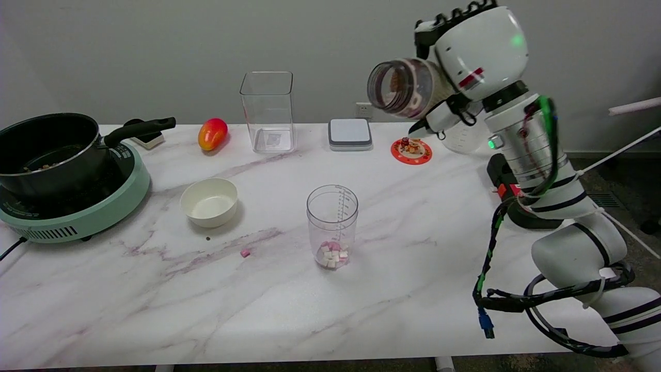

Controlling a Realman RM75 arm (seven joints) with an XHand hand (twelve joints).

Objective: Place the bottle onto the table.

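one raised right hand (472,49), bottle (400,88) sideways

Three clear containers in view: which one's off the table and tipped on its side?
The bottle held in the right robot hand, mouth facing left. The measuring cup with cubes and the tall square container both stand upright on the table.
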